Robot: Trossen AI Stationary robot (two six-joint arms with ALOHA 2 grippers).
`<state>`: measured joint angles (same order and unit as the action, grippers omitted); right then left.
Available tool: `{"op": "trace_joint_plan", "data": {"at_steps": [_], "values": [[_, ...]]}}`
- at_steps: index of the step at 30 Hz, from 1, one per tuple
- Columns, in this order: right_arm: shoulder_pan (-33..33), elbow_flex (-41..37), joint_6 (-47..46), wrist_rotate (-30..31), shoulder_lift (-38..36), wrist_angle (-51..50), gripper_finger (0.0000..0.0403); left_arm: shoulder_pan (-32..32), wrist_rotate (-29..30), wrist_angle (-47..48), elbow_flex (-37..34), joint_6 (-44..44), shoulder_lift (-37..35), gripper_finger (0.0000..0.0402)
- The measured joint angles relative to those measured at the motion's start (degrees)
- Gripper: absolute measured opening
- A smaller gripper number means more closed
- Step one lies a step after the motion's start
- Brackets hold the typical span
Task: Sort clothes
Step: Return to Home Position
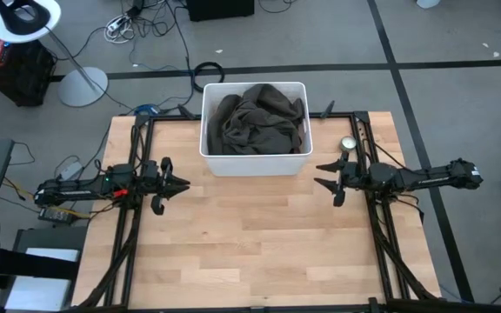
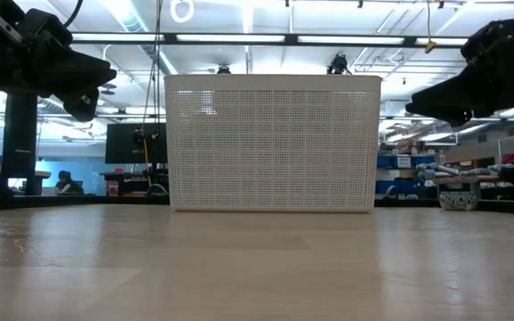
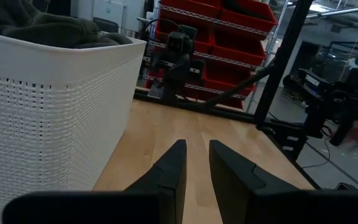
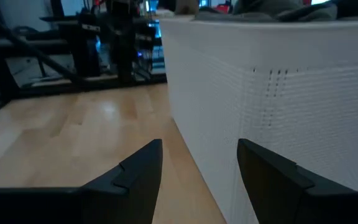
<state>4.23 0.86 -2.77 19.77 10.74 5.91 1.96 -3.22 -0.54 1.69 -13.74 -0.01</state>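
Soft, limp-looking olive-green garment [image 1: 255, 122] fills the bin [image 1: 255, 163]; best pinch a raised fold; left end effector [image 1: 183, 183] barely apart, right end effector [image 1: 322, 175] wide.

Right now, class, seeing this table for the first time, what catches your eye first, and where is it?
The white bin at the far middle of the wooden table, heaped with an olive-green garment, draws the eye first. On either side the left gripper and the right gripper hang empty over the table, tips pointing toward each other.
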Motion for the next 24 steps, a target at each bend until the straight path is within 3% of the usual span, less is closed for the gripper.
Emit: {"op": "trace_joint_plan", "data": {"at_steps": [24], "values": [[0.02, 0.17, -0.04, -0.07, 0.0, 1.63, 0.0208, 0.0, 0.0, -0.02, 0.02, 0.0, 0.0, 0.0073]]}}
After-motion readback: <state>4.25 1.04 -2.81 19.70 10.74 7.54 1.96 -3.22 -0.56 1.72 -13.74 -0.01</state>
